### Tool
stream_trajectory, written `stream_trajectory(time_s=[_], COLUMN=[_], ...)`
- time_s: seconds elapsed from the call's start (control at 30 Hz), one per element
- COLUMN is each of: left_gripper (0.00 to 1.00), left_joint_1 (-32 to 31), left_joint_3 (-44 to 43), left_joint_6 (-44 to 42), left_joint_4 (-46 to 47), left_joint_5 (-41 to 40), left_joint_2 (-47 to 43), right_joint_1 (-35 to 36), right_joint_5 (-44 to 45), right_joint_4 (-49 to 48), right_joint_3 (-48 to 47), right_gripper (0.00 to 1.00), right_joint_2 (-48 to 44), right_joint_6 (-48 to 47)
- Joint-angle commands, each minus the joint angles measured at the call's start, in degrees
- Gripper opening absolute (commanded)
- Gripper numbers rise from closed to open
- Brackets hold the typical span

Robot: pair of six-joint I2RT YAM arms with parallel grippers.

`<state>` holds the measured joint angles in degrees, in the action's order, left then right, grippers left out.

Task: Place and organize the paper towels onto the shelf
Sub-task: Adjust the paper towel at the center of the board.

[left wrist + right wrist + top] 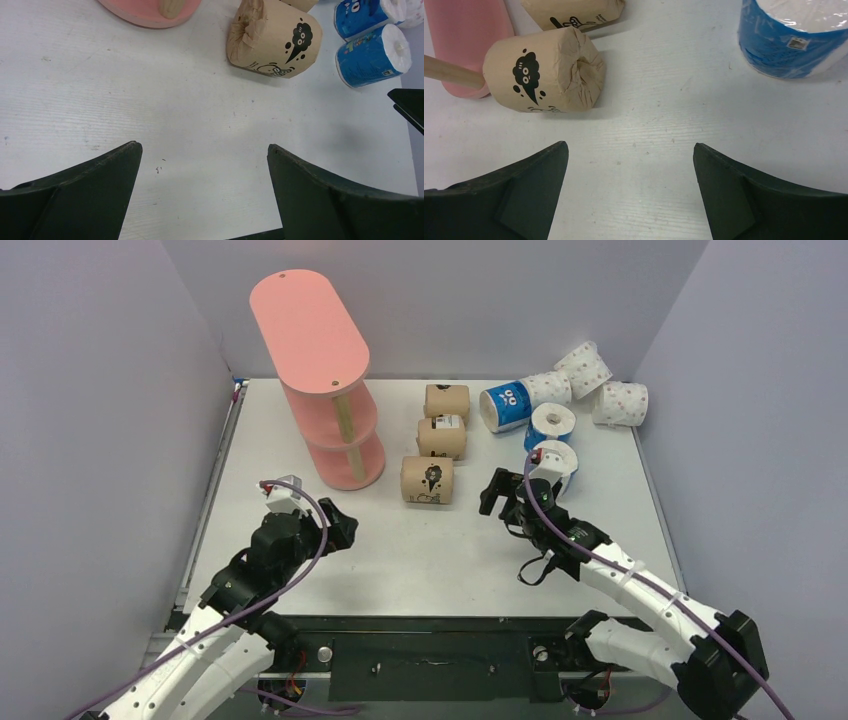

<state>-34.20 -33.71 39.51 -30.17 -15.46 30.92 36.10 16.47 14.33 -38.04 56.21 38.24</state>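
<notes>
The pink three-tier shelf [310,340] stands at the back left, its tiers bare. Three brown rolls [428,480] lie in a line right of it. Three blue rolls [550,424] and three pink-dotted white rolls [620,403] sit at the back right. My left gripper [340,525] is open and empty over bare table, near the shelf's foot [150,10], with the nearest brown roll [272,42] ahead of it. My right gripper [497,492] is open and empty, between that brown roll [544,77] and the nearest blue roll [794,40].
Grey walls close in the table [420,560] on three sides. A dark finger of the right gripper [407,105] shows at the right edge of the left wrist view. A second brown roll [571,12] lies behind the nearest one.
</notes>
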Motion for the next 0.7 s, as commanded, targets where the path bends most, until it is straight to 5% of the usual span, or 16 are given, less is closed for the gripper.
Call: stream_trajectory(time_s=[0.0, 0.67], left_gripper=[0.96, 0.96], left_joint_1=[-0.24, -0.17], left_joint_3=[-0.01, 0.78], left_joint_6=[0.82, 2.44], left_joint_4=[2.49, 1.24], left_joint_5=[-0.96, 0.75], left_joint_2=[-0.29, -3.29], right_joint_1=[0.27, -9.16], right_joint_5=[-4.01, -29.65], right_joint_4=[-9.83, -41.85], right_joint_3=[-1.35, -6.65], right_gripper=[0.91, 0.73], right_joint_2=[4.92, 32.16], right_joint_6=[2.37, 15.39])
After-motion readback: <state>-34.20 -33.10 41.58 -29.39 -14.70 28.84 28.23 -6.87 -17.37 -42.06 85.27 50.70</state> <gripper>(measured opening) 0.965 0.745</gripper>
